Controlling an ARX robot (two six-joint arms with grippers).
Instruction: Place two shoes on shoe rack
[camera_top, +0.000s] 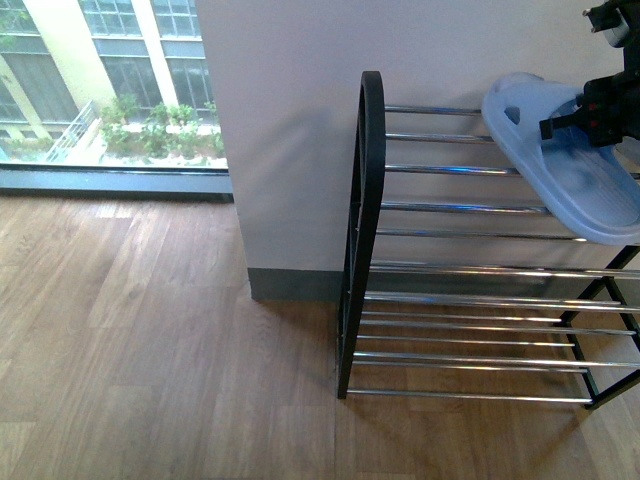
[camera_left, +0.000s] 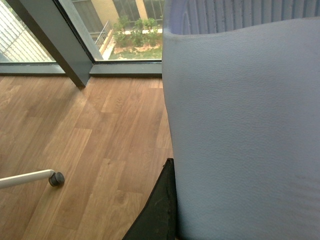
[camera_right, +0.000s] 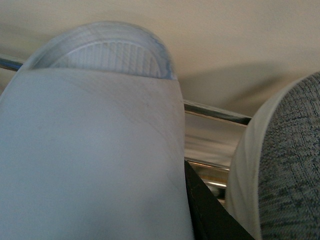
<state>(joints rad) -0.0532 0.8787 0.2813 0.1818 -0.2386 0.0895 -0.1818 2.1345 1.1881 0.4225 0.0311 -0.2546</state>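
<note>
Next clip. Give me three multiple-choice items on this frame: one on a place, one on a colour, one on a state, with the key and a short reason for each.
1. Where is the slipper in the front view?
A. On the floor by the window
B. Over the upper bars of the shoe rack
C. On the lowest tier

2. What colour is the slipper?
A. Pale blue
B. Red
C. Black

3. How is the slipper sitting?
A. Flat on the wooden floor
B. Tilted, in the grip of the right gripper
C. Hanging from the rack's side loop

Key:
1 B: in the front view it overlaps the topmost chrome bars, well above the floor.
2 A: it is pale blue in the front and right wrist views.
3 B: the black gripper is clamped on its strap and the slipper slants across the bars.
</note>
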